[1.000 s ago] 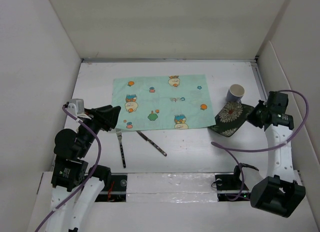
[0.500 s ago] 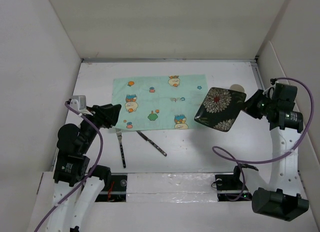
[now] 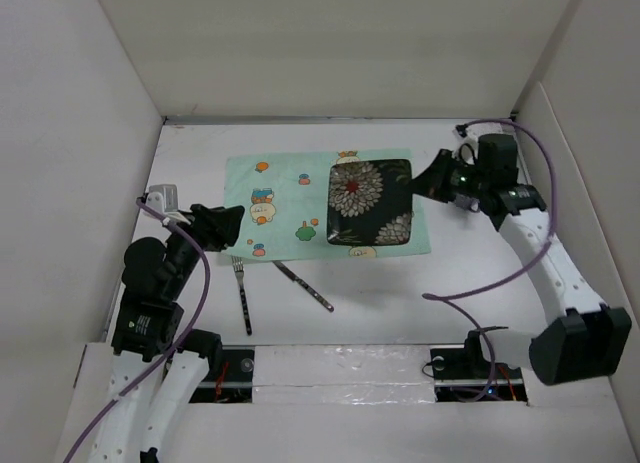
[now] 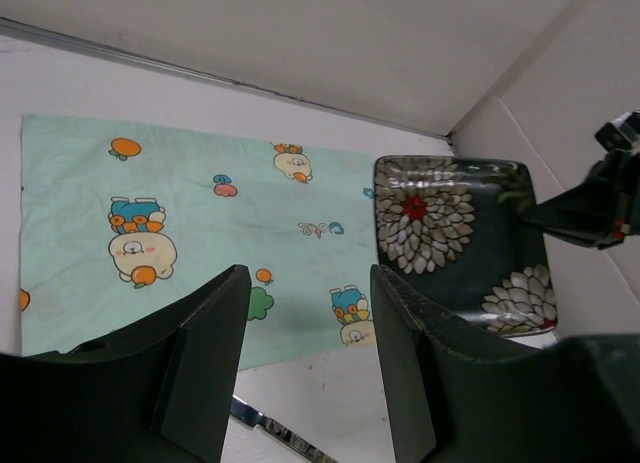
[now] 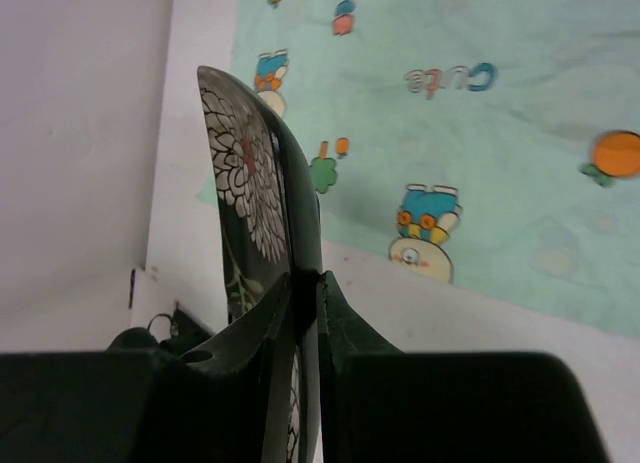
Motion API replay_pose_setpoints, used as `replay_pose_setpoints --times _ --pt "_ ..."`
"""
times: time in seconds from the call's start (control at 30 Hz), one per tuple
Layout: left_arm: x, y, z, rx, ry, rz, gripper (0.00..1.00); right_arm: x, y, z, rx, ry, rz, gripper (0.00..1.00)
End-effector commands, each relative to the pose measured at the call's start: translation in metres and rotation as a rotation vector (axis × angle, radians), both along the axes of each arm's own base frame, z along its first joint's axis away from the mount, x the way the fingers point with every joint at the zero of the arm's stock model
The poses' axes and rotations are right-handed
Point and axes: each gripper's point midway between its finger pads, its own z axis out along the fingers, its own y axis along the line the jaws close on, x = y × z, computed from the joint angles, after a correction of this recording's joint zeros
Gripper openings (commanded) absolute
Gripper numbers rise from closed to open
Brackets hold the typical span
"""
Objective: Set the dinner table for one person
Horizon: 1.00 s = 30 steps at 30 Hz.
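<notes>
Two grippers are in play. In the top external view, the right gripper (image 3: pixel 422 183) is clamped on the right edge of the dark square ceramic plate with white flower print (image 3: pixel 370 203). Within the last second it has carried that plate from the right-hand side of the large matte white dinner table (image 3: pixel 400 283) to a position over the right part of the mint-green cartoon-print cloth placemat (image 3: pixel 280 198). The left gripper (image 3: pixel 225 223) has kept its station at the placemat's near-left corner, above the silver fork with the dark handle (image 3: pixel 242 298). The matching knife (image 3: pixel 305 286) lies just beside the fork on the bare surface. In the left wrist view, the left gripper (image 4: pixel 305 353) has its jaws about half open and holds nothing. The plate (image 4: pixel 455 243) overlaps the right end of the placemat (image 4: pixel 200 233). In the right wrist view, the right gripper (image 5: pixel 305 283) pinches the plate (image 5: pixel 255 183) rim tightly, with the placemat (image 5: pixel 480 163) beyond it. Contact between plate and cloth cannot be confirmed. Judged status: the plate transfer is nearly complete, with lowering and release outstanding, and the cutlery not yet positioned.
</notes>
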Motion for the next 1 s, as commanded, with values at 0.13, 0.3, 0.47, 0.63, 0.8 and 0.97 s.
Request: replay_pose_setpoints --times 0.13,0.3,0.47,0.63,0.8,0.97 --pt "0.018 0.007 -0.002 0.018 0.033 0.06 0.48 0.065 0.077 0.048 0.258 -0.272 0.238 0.0" --pt "0.022 0.01 -0.002 0.03 0.034 0.078 0.48 0.108 0.113 0.009 0.298 -0.217 0.293 0.0" --pt "0.025 0.017 -0.015 0.051 0.058 0.113 0.48 0.136 0.133 -0.029 0.35 -0.147 0.331 0.0" --pt "0.026 0.021 -0.019 0.051 0.054 0.141 0.48 0.156 0.141 -0.068 0.348 -0.079 0.348 0.0" --pt "0.027 0.021 -0.014 0.047 0.038 0.141 0.48 0.157 0.143 -0.089 0.319 -0.029 0.371 0.0" --pt "0.029 0.018 -0.017 0.052 0.049 0.126 0.48 0.161 0.145 -0.117 0.311 0.039 0.376 0.0"
